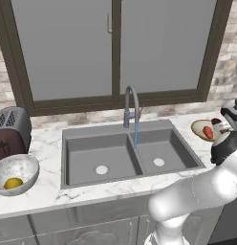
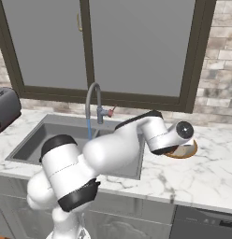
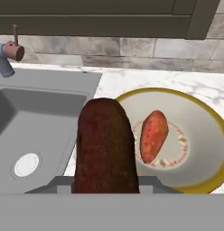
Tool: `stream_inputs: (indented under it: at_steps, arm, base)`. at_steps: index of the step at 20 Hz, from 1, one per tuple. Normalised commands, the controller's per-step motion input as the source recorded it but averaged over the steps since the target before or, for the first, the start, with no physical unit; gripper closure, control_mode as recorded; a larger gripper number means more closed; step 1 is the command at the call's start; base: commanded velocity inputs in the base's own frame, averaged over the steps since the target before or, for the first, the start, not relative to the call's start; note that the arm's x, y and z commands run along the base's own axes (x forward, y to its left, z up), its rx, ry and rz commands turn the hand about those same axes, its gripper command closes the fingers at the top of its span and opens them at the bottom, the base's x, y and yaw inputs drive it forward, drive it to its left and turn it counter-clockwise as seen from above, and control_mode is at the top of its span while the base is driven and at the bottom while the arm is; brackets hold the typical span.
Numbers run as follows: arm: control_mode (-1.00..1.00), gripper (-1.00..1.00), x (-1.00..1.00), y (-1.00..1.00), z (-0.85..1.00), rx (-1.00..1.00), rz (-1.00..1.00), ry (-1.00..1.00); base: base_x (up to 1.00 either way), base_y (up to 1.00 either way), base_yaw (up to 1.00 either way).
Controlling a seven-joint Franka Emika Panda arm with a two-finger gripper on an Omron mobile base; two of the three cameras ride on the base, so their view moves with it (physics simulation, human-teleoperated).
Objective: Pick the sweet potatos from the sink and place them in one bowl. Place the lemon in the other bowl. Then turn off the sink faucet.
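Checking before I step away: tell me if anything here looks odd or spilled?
Nothing is spilled. The faucet runs a blue stream into the sink with both basins bare. The gripper holds the dark sweet potato beside the tan bowl.

Glossy white arm (image 2: pixel 108 151), rounded tubular links, black joint bands (one round dark end cap)

Left and right base views look forward and down from behind the arm, sharing the sink (image 1: pixel 125 155) and faucet (image 2: pixel 93 105). Hand view looks closely along the gripper at the tan bowl (image 3: pixel 195 140) right of the sink.
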Motion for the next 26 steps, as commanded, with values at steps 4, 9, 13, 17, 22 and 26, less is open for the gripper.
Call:
stream_inputs:
  at_steps: [4, 9, 13, 17, 22, 26]
  arm:
    - [-1.0, 1.0, 0.33, -0.08, -0.23, 0.0, 0.0, 0.02]
    - [-1.0, 1.0, 0.35, -0.15, -0.21, 0.0, 0.0, 0.01]
    - [-1.0, 1.0, 0.33, -0.2, -0.24, 0.0, 0.0, 0.01]
    - [-1.0, 1.0, 0.27, -0.21, -0.19, 0.0, 0.0, 0.0]
    - [-1.0, 1.0, 0.28, -0.17, -0.19, 0.0, 0.0, 0.01]
    - [-1.0, 1.0, 0.24, -0.08, -0.19, 0.0, 0.0, 0.03]
  base:
    - [0.0, 0.0, 0.0]
    - [0.0, 0.0, 0.0]
    - [0.0, 0.0, 0.0]
    - [0.0, 0.0, 0.0]
    - [0.0, 0.0, 0.0]
    - [0.0, 0.0, 0.0]
